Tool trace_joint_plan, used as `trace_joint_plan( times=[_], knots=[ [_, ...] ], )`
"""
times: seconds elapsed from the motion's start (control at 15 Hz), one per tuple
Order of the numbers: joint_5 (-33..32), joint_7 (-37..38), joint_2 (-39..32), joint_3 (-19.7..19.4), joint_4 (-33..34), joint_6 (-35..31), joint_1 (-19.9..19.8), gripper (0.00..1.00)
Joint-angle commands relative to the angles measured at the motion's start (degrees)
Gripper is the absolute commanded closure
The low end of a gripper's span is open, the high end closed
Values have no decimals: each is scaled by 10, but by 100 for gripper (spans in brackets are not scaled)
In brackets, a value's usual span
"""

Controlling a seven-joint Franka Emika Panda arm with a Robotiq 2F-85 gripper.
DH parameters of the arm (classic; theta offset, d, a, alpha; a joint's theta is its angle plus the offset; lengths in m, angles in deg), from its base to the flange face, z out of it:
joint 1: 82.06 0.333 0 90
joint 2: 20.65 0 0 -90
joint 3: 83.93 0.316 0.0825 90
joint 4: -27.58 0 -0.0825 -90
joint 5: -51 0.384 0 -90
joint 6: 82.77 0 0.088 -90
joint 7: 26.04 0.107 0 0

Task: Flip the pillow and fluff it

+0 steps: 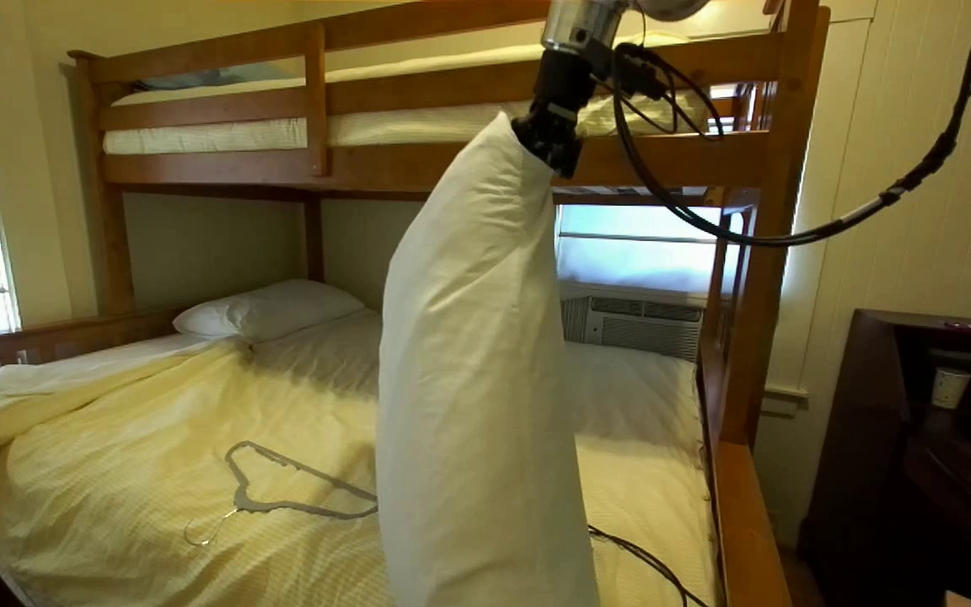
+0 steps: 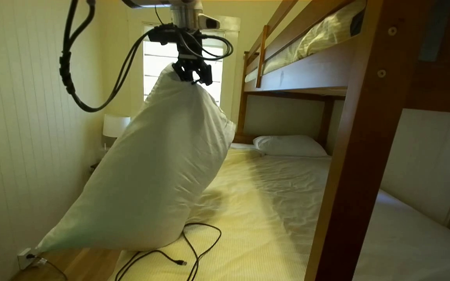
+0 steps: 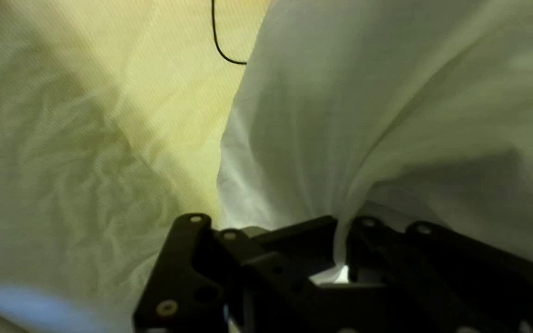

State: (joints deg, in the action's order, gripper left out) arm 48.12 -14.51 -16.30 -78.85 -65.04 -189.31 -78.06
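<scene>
White pillow (image 1: 481, 379) hangs nearest in an exterior view, approx. centre, w/ grey coat hanger (image 1: 262, 507) to its left on the yellow bedspread (image 1: 106, 472). In an exterior view the pillow slants down to near left, black cable (image 2: 197, 258) by its bottom right; can't tell if that end touches bedding. Wrist view: fingers (image 3: 301, 247) pinched on a fold of pillow. Step: prob. mid-flip, fluff to come. Next: swing opp. face down, lower, then let go.

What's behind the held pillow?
In an exterior view, the bunk bed, a grey hanger and a black cable show past the pillow; whatever it covers there cannot be seen.
</scene>
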Motion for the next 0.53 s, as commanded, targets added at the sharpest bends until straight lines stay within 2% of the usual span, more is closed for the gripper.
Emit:
trace_joint_plan(
  times=[0.0,0.2,0.27,0.47],
  knots=[
    [-48,7,80,-11,-140,-23,-15,100],
    [-112,8,121,-21,-228,-30,-37,100],
    [-75,2,68,-18,-145,-3,-29,100],
    [-98,2,98,-23,-202,-14,-41,100]
  ],
)
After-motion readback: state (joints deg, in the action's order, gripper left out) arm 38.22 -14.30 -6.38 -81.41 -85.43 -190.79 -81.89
